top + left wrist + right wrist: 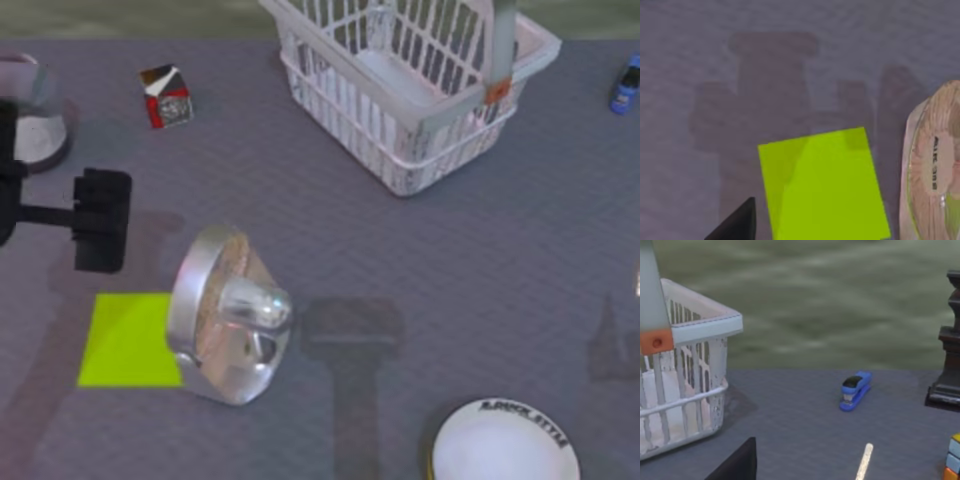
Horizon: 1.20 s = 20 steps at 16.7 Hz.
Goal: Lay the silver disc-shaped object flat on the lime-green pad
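The silver disc-shaped object stands tilted on its rim, its chrome knob pointing to the table's right. Its lower left rim touches the right edge of the lime-green pad. My left gripper hovers up and left of the disc, apart from it and holding nothing. In the left wrist view the lime-green pad lies bare, with the silver disc-shaped object beside it and one black fingertip at the frame's edge. My right arm is outside the top view; its wrist view shows one black fingertip over bare table.
A white wire basket stands at the back. A white round lid with black lettering lies at the front right. A small red, white and black box, a blue stapler and a glassy item sit at the back.
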Each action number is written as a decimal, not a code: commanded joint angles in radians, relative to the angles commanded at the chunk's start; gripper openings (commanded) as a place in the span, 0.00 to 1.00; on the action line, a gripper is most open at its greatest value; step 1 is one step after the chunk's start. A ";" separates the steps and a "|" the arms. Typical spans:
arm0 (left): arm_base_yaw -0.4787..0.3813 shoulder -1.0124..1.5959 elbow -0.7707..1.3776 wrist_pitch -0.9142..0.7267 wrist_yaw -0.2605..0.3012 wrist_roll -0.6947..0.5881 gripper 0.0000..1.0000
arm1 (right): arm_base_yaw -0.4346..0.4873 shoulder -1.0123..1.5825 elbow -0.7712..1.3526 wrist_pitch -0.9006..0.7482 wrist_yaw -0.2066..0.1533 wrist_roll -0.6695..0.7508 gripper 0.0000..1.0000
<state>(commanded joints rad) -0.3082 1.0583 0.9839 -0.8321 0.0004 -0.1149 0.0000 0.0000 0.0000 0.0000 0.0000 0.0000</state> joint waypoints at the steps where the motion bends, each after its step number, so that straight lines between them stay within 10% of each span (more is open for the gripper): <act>1: -0.027 0.099 0.089 -0.073 0.000 -0.010 1.00 | 0.000 0.000 0.000 0.000 0.000 0.000 1.00; 10: -0.205 0.734 0.673 -0.552 0.001 -0.076 1.00 | 0.000 0.000 0.000 0.000 0.000 0.000 1.00; 20: -0.219 0.788 0.679 -0.555 0.001 -0.079 1.00 | 0.000 0.000 0.000 0.000 0.000 0.000 1.00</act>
<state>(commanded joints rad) -0.5272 1.8464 1.6632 -1.3874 0.0013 -0.1936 0.0000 0.0000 0.0000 0.0000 0.0000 0.0000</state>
